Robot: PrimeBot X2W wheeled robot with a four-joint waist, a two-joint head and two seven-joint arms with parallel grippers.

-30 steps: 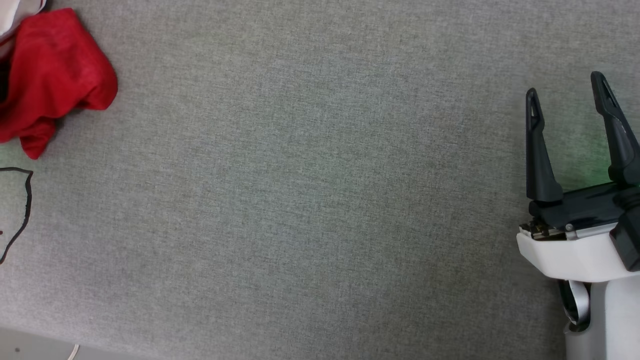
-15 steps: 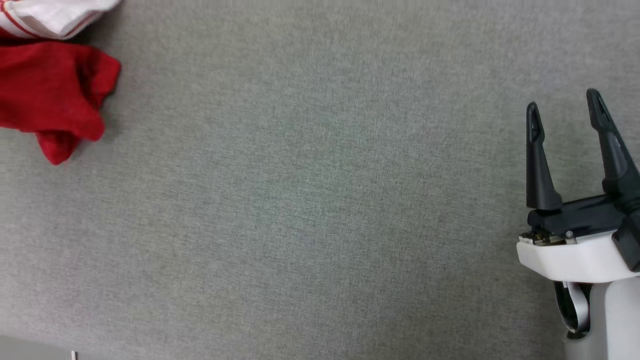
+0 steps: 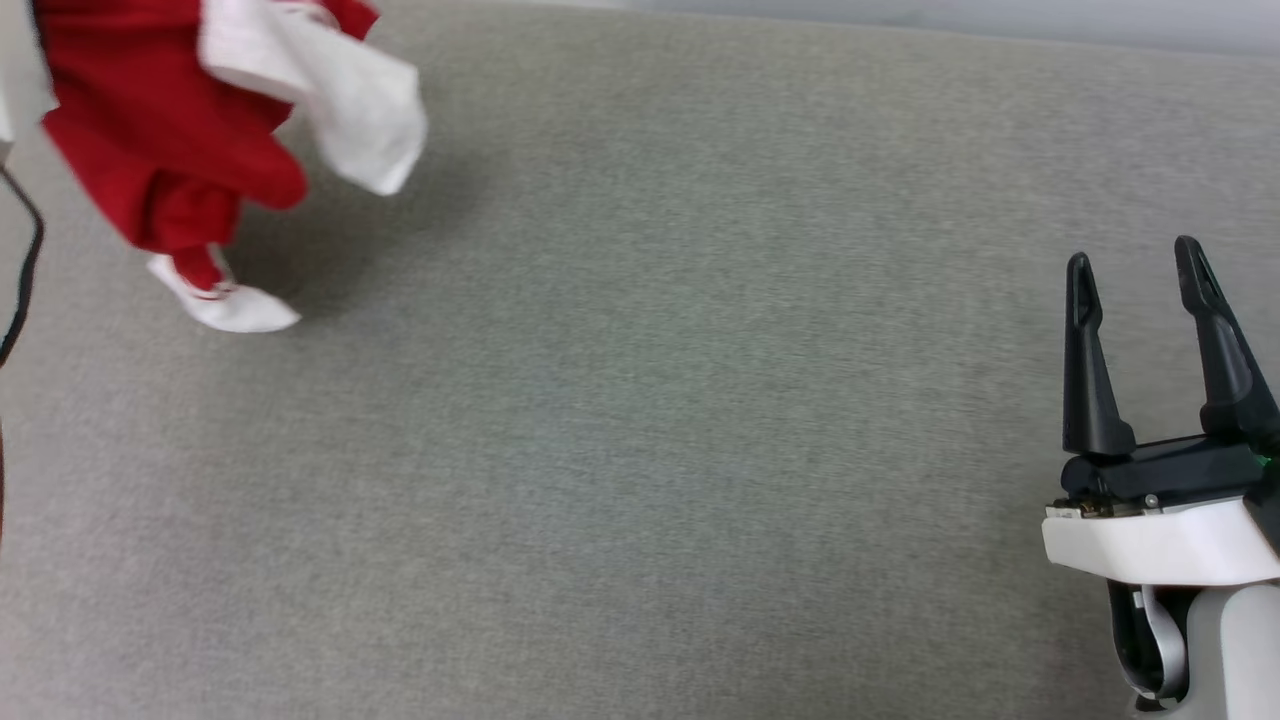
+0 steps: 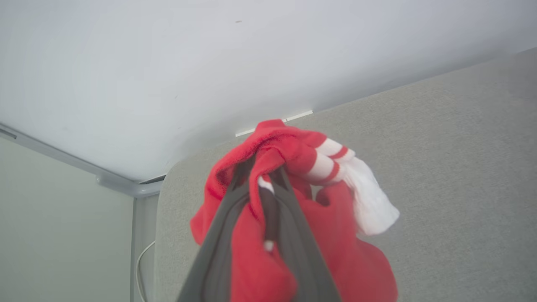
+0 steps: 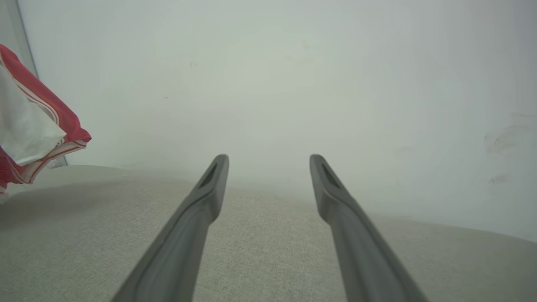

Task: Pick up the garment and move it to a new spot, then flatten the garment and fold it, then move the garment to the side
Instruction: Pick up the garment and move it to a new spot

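The garment (image 3: 150, 150) hangs in a crumpled red bunch at the far left of the table (image 3: 640, 450), lifted clear along most of its length. One white sleeve (image 3: 340, 100) flares out to the right. A lower white tip with red trim reaches down to the grey cloth surface, though I cannot tell whether it touches or only hovers just above.

In the left wrist view the left gripper (image 4: 262, 170) is clenched on a gathered fold of the garment (image 4: 335, 251) near the striped trim, with red fabric wrapped around both fingers and spilling below them. The right gripper (image 3: 1133, 260) waits well apart at the near right, its fingers spread and holding nothing. Its own view shows the right gripper (image 5: 269, 161) over bare table, the garment (image 5: 29, 134) at the left edge and a pale wall (image 5: 293, 84) behind.

The risks come from the hold itself. It pinches a thick wad rather than a hem or shoulder, so layers could slide out while the shirt is carried. The shirt would also likely land as a heap, making flattening slower. The low tip may drag and twist the cloth. A dark cable (image 3: 30, 250) runs just beside the load at the left margin and could snag it. The table's left edge looks close, so a slip there might drop the shirt off the table.
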